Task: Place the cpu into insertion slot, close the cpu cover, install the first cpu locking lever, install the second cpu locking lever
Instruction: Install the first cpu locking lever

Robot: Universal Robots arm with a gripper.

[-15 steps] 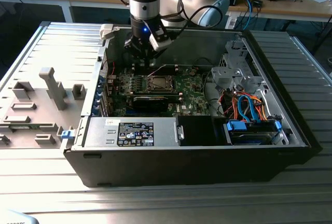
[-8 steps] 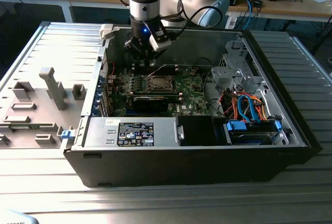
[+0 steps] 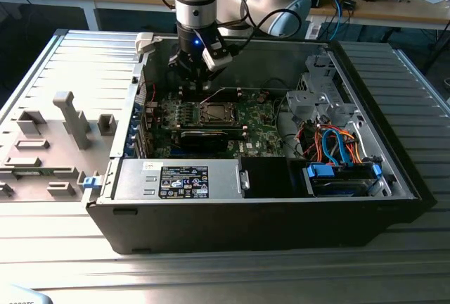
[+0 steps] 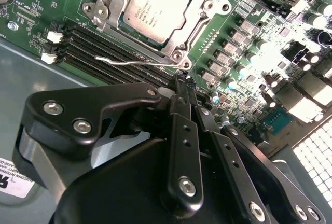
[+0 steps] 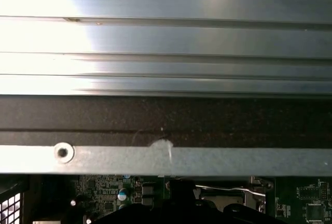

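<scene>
Gripper [image 3: 198, 70] low inside the open computer case [image 3: 394, 177], over the motherboard [image 3: 256, 117] beside the socket.

In the second wrist view the two black fingers [image 4: 182, 125] are pressed together at the tips, clenched, nothing between them. Just beyond the fingertips a thin wire locking lever [image 4: 136, 61] stands raised off the board, its hooked end free. Past the lever sits the cpu [image 4: 155, 7], seated in its slot with silvery top showing through the opening of the cpu cover [image 4: 203, 7], which lies flat around it. The exterior view shows the socket [image 3: 214, 112] slightly toward that view's right of the fingers, lever angled up between them.
</scene>
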